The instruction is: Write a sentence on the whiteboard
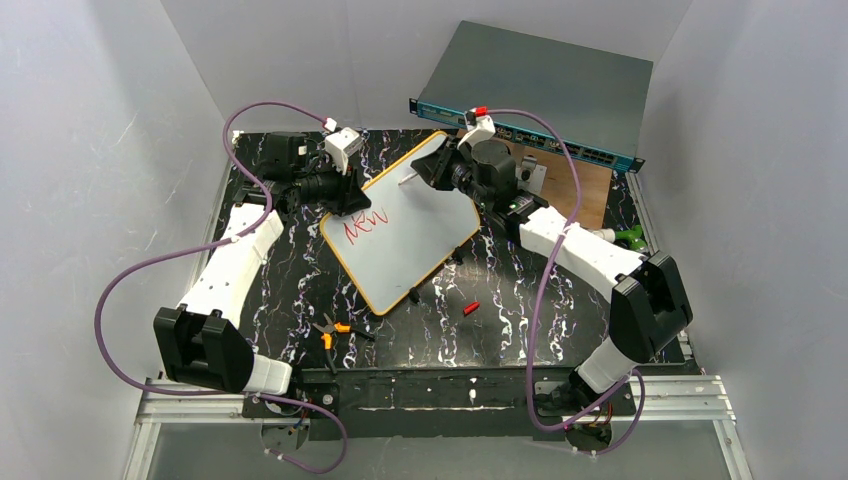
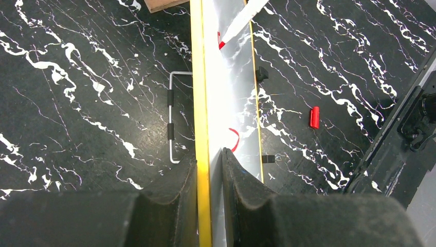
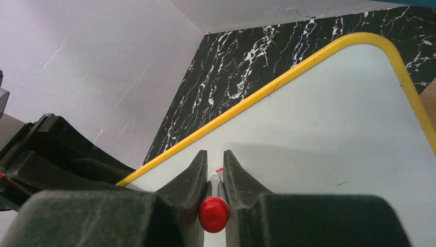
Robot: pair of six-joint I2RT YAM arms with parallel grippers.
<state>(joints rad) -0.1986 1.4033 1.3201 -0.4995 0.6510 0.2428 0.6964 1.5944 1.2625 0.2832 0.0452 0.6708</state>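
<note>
The whiteboard (image 1: 400,240), white with an orange rim, stands tilted on black clip feet mid-table. Red handwriting (image 1: 366,226) on it reads roughly "NEW", one word only. My left gripper (image 1: 343,200) is shut on the board's left edge; in the left wrist view the jaws (image 2: 210,157) clamp the yellow rim (image 2: 201,103). My right gripper (image 1: 432,172) is shut on a red marker (image 1: 408,181) over the board's upper part. In the right wrist view my gripper (image 3: 215,157) holds the marker (image 3: 214,213), tip close to the board (image 3: 329,118); I cannot tell if it touches.
A red marker cap (image 1: 471,307) lies right of the board, also in the left wrist view (image 2: 314,117). Orange-handled pliers (image 1: 330,330) lie near the front. A network switch (image 1: 540,90) and a brown wooden board (image 1: 590,195) sit at the back right. A bent metal rod (image 2: 171,118) lies behind the board.
</note>
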